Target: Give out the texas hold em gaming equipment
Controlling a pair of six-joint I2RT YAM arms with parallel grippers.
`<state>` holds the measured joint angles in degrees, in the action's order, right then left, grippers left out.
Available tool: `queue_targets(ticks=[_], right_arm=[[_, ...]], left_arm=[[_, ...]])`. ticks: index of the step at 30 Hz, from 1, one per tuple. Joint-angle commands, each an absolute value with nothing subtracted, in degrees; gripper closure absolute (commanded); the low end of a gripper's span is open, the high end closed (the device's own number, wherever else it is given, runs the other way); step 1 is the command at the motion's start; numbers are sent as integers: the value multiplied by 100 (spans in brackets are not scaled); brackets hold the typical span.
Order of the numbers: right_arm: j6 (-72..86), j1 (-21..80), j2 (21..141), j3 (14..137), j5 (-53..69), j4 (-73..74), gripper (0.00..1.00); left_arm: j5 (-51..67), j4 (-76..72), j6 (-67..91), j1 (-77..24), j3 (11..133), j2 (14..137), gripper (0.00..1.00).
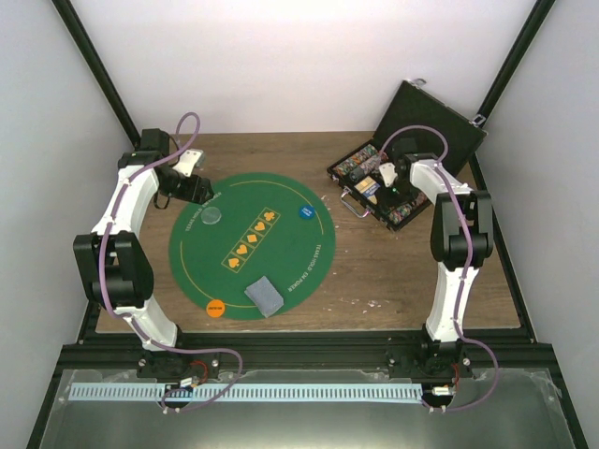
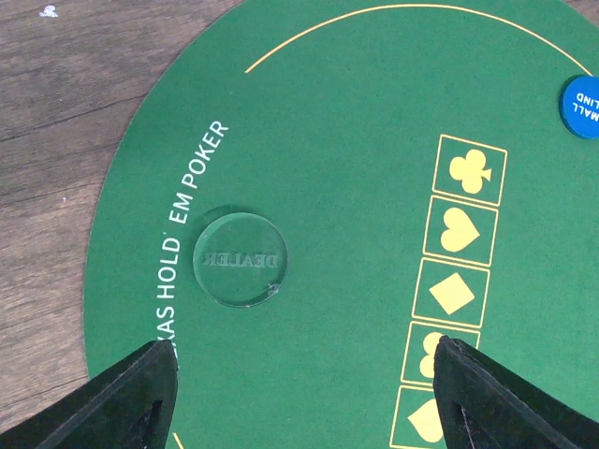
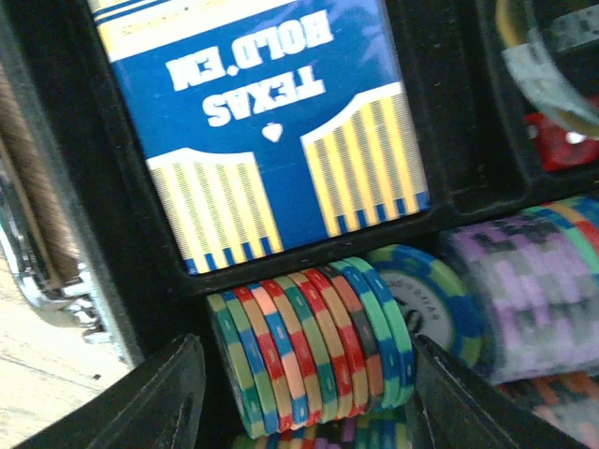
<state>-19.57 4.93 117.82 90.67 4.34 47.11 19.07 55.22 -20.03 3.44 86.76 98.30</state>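
Brown wooden table (image 1: 393, 271), closed in by white walls and black frame posts. A big round green felt mat (image 1: 201, 253) lies left of centre, and a black hinged case (image 1: 435, 117) stands open at the far right corner. On the mat I see a grey-blue card stack (image 1: 263, 296) and a flat orange disc (image 1: 215, 307) toward the near edge, and a flat blue disc (image 1: 306, 213) toward the far edge. My left gripper (image 1: 199, 190) hangs over the mat's far-left rim, jaws apart and empty. My right gripper (image 1: 388, 178) dips into the case. Only the left wrist view resolves a clear round "DEALER" button (image 2: 240, 257). Only the right wrist view shows striped poker chips (image 3: 309, 351) standing on edge between that gripper's spread fingers (image 3: 159, 393), beside a blue card box (image 3: 271, 122).
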Motion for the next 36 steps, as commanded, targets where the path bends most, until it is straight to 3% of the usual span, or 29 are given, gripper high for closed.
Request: queue_targets(ticks=[1, 4, 23, 28, 34, 36], right_arm=[[-1962, 666, 11872, 8962, 625, 4878, 43], [-1934, 709, 11766, 8922, 645, 4884, 47], [-2133, 626, 12294, 9101, 1133, 5061, 45], [-2065, 615, 12249, 9083, 981, 5174, 65], [-1996, 615, 12016, 9097, 720, 5354, 62], [-1986, 615, 12004, 9131, 718, 5359, 68]], left_arm=[[1907, 5554, -2103, 361, 8660, 9935, 24], [1914, 5595, -2100, 360, 8736, 9970, 24], [1870, 5607, -2130, 361, 8684, 9934, 24], [1846, 5607, -2129, 360, 8691, 9943, 24], [1838, 5644, -2151, 360, 8755, 9943, 24], [1833, 5643, -2137, 362, 8760, 9950, 24]])
